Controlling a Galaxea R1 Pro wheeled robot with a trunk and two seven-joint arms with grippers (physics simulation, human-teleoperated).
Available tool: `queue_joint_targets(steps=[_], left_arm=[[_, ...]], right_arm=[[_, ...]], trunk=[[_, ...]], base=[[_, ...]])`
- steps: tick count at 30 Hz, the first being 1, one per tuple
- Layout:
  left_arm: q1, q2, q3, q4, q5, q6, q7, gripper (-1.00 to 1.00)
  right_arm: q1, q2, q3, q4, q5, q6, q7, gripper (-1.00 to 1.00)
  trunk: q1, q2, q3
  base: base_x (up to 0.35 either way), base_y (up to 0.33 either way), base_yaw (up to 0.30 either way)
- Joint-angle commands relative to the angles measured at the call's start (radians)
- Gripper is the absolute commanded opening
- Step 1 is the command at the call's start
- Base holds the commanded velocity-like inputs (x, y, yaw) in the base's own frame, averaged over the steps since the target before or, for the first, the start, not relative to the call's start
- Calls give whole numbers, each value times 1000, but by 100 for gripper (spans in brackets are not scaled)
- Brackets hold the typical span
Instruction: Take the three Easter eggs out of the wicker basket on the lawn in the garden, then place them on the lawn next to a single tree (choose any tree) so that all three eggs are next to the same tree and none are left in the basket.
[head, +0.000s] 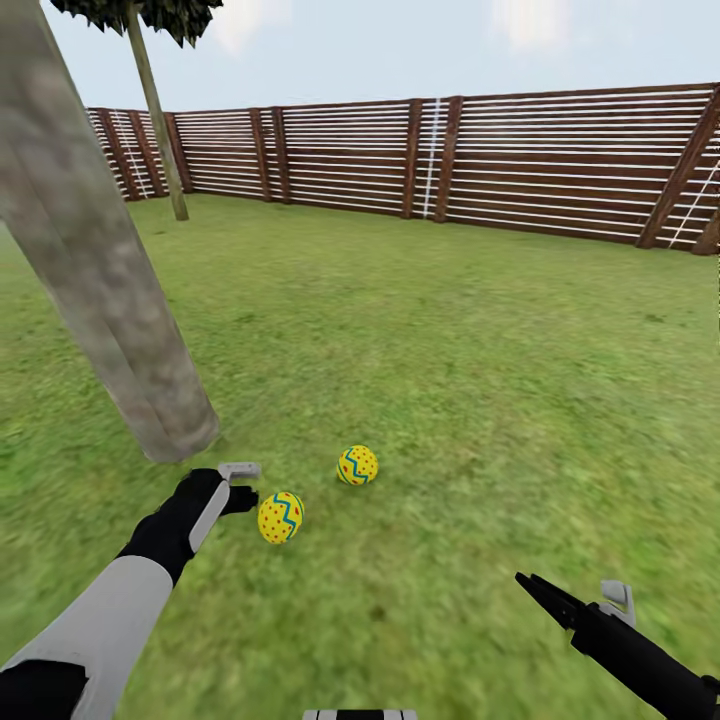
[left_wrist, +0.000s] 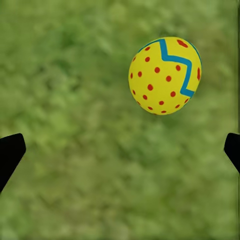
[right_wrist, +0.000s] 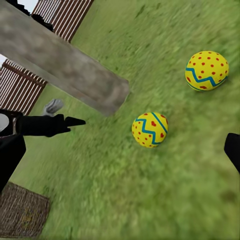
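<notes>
**Two eggs lying on the grass beside the tree trunk**

Two Easter eggs are sitting on the lawn (head: 480, 380) close to the base of a thick grey-brown tree (head: 100, 290). The nearer egg (head: 281, 517), yellow with red dots and a blue zigzag, is lying just beside the left gripper (head: 243, 486). The second egg (head: 357, 465) is resting a little farther out, apart from the first. Both are lying bare on the grass, near the trunk.

The left gripper is hovering low over the lawn with its fingers spread wide and nothing between them; in the left wrist view its two dark fingertips (left_wrist: 11, 152) are showing at opposite edges, with the nearer egg lying on the grass beyond them, off toward one tip.

The right gripper (head: 575, 598) is hanging lower right in the head view, well apart from both eggs; whether its fingers are spread or pressed together, I cannot tell. A corner of the brown wicker basket (right_wrist: 22, 217) is showing in the right wrist view. A slatted wooden fence (head: 500, 165) is closing the garden behind.
</notes>
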Motion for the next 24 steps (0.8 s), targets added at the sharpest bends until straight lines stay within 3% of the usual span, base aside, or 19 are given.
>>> queue_joint_targets(steps=[1,9,24], left_arm=[[0,1,-6,-1,11,3,9,100],[0,0,-9,-2,9,3,8,100],[0,-2,-8,-3,8,4,10,100]], right_arm=[[0,0,-1,0,-4,6,1,100],[0,-1,-1,1,0,8,-1,100],[-1,-1,-1,4,1,8,-2,100]], trunk=[[-1,0,3],[-4,2,34],[-11,5,92]], base=[[0,0,0],[0,0,40],[-22,0,221]])
